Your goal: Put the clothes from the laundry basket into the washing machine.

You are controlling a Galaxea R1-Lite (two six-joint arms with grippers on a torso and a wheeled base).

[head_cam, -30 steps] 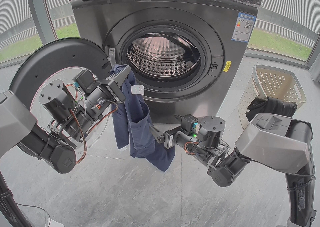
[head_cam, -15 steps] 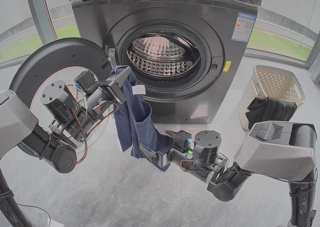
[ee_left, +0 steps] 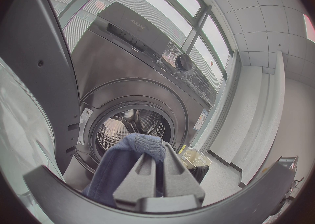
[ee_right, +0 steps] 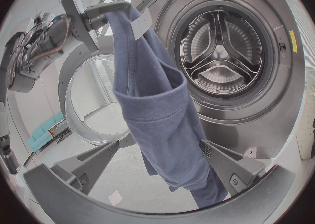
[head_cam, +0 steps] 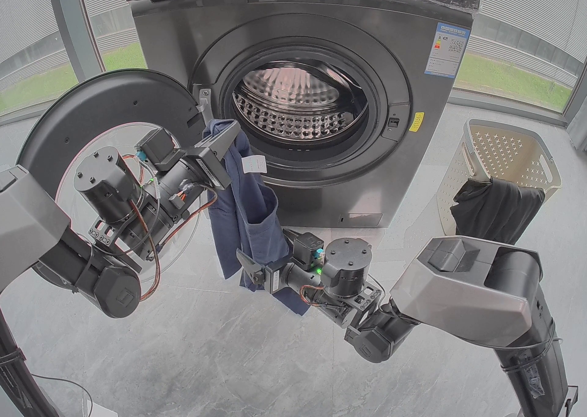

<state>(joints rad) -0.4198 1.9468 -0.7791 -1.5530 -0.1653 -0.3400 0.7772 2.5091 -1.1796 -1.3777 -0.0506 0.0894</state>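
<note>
One blue garment [head_cam: 254,222] hangs from the clamped left hand [head_cam: 230,132]; the spread right hand [head_cam: 249,268] may miss its limp tail.

The shirt [head_cam: 254,216] is plain navy with a white label [head_cam: 253,164]. The washing machine [head_cam: 391,45] is dark grey, its drum [head_cam: 299,97] silvery. The perforated laundry basket [head_cam: 513,152] is cream; the cloth [head_cam: 495,207] on it looks black.
</note>
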